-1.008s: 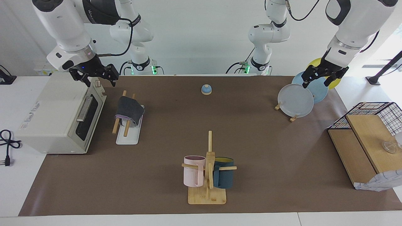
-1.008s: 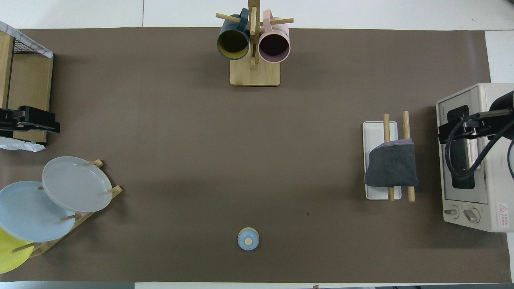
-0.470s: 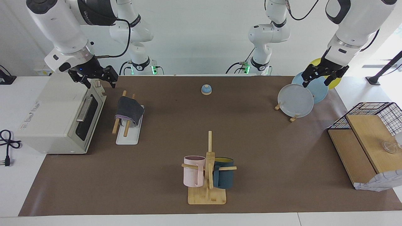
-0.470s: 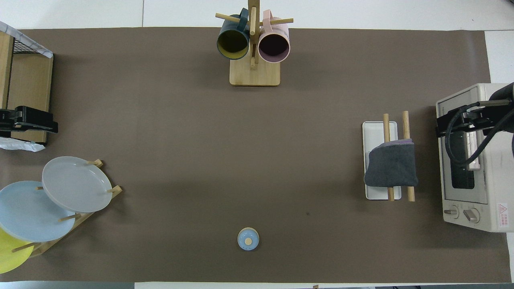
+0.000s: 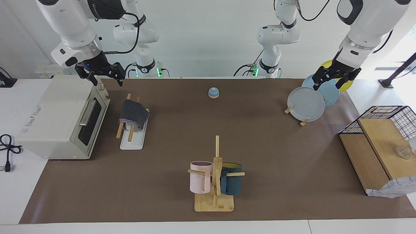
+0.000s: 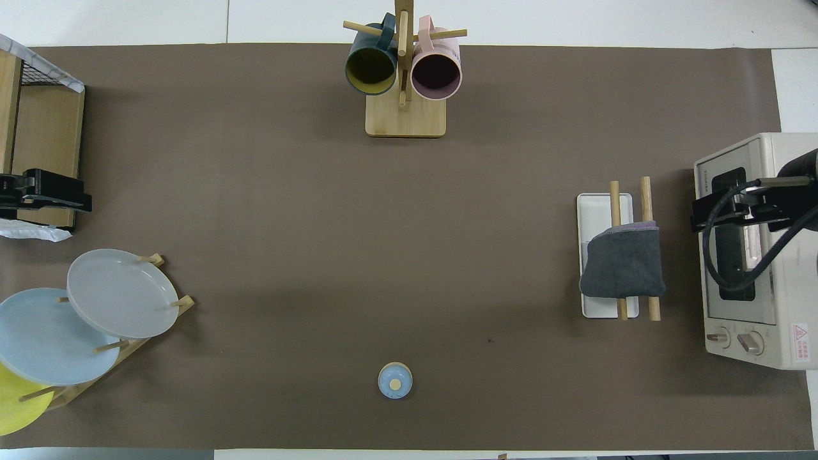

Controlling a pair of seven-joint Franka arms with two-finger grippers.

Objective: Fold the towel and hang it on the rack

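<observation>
Towel [image 5: 134, 113] sits folded, grey face out, draped over both rods of the rack [image 5: 131, 141], beside the toaster oven [image 5: 61, 117] at the right arm's end of my worktop. Right claw [image 5: 104, 79] is up over the oven, spread, holding nothing. Left claw [image 5: 328, 82] hangs spread beside the plates [image 5: 305, 104], waiting.

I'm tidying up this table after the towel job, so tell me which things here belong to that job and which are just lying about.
Part of the job:
- towel, folded and draped over the rack
- rack, beside the toaster oven

Just lying about:
- toaster oven
- mug stand with a pink mug and a dark blue mug
- plate holder with three plates
- small blue bell
- wooden shelf with a wire basket
</observation>
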